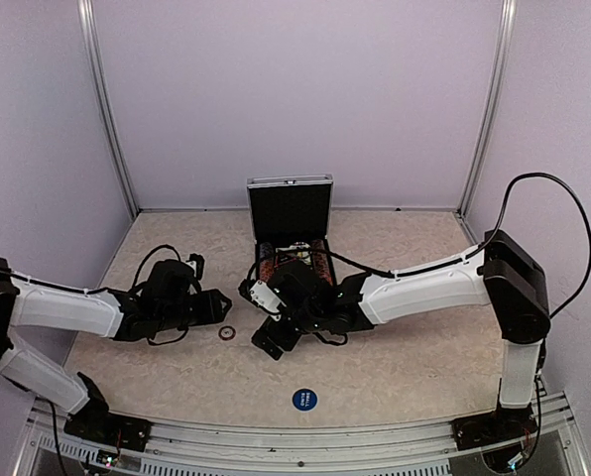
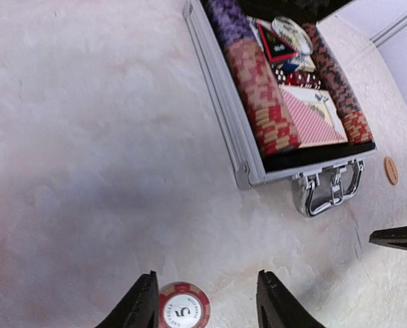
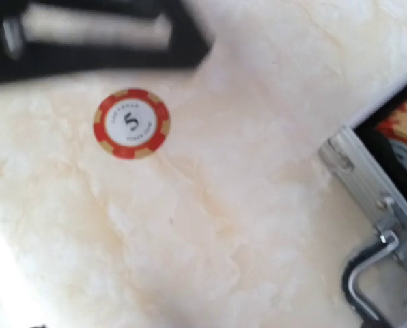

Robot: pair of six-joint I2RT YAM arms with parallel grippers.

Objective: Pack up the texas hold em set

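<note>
- The silver case (image 1: 294, 260) sits open at the far middle of the table (image 1: 414, 362), with its lid (image 1: 291, 206) standing upright behind it.
- In the left wrist view, rows of chips (image 2: 261, 96) run along both sides of the case. A red card deck (image 2: 313, 119) lies between them, and the metal handle (image 2: 304, 195) sticks out from the near wall.
- One red chip (image 2: 184, 309) marked 5 lies flat on the table outside the case, off its front left corner.
- The left gripper (image 2: 207, 275) hovers over that chip with its fingers (image 2: 141, 307) spread, one on each side (the chip sits just beside one finger and clear of the other). It pinches nothing.
- The right gripper (image 1: 269, 339) hangs low just in front of the case and near the chip, its jaws wide apart and empty.
- A blue round button (image 1: 304, 399) lies alone near the front edge, well apart from the case.
</note>
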